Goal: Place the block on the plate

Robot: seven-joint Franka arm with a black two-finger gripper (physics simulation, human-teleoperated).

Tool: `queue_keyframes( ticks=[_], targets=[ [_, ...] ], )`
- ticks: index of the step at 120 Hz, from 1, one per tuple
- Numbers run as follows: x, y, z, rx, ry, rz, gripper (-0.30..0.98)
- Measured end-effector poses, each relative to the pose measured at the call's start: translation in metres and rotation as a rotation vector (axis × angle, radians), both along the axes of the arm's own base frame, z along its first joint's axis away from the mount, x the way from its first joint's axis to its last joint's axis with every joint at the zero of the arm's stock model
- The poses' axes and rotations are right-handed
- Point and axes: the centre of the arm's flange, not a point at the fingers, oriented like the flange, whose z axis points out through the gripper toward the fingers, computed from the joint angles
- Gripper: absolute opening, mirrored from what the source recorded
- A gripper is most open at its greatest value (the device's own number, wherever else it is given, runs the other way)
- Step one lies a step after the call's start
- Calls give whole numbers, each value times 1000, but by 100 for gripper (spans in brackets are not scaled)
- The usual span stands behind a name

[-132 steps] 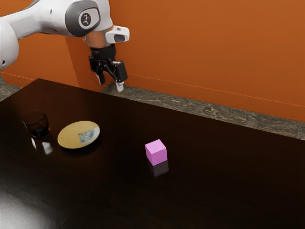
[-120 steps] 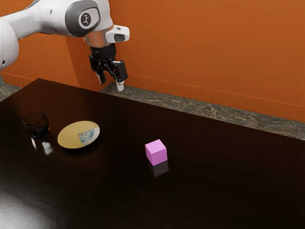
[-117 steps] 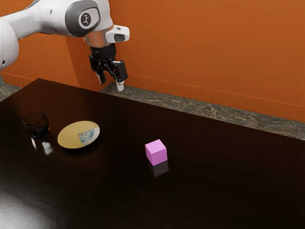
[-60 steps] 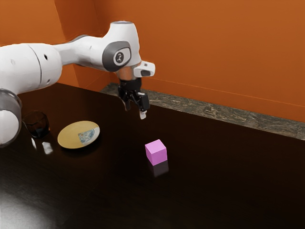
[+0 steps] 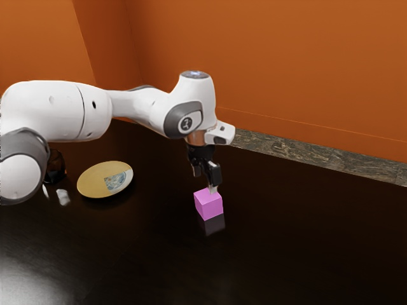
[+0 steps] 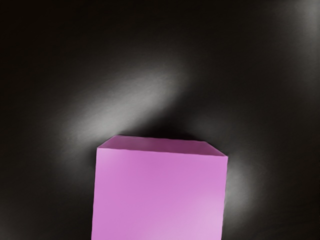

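My black gripper (image 5: 205, 182) is open, low over the pink block (image 5: 208, 204), with one pale fingertip showing at the block's top back edge. The block rests upright on the dark table. In the wrist view the block (image 6: 159, 195) is large and close under my hand, its top face and one side showing. A yellow plate (image 5: 95, 181) with a bluish patch lies toward the exterior view's left, apart from the block, with nothing on it.
A dark glass (image 5: 56, 166) stands beyond the plate at the exterior view's left, partly hidden by the arm. The glossy dark table (image 5: 286, 241) stretches to the exterior view's right, with an orange wall (image 5: 305, 70) behind its far edge.
My hand has come down and across toward the exterior view's right, from above the table's far edge to the block. Block and plate have stayed put; the arm now partly covers the glass.
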Motion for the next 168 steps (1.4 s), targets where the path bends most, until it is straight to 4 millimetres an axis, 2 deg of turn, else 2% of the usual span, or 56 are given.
queue_keyframes(
  ticks=[16, 55, 64, 80, 96, 114, 128, 144, 168],
  targets=[
    [3, -2, -28, -9, 10, 1, 69],
    [9, 0, -80, -10, 23, 2, 69],
    [9, 0, -85, -11, 22, 3, 68],
    [12, 0, -80, -11, 4, 1, 42],
    [14, -3, -64, -6, -23, -9, 41],
    [11, 5, -15, 1, -69, 1, 40],
    [2, 29, 10, 12, -70, 33, 39],
    [-12, 77, 27, 27, -52, 101, 38],
    [-39, 172, 37, 48, 5, 250, 37]
  ],
)
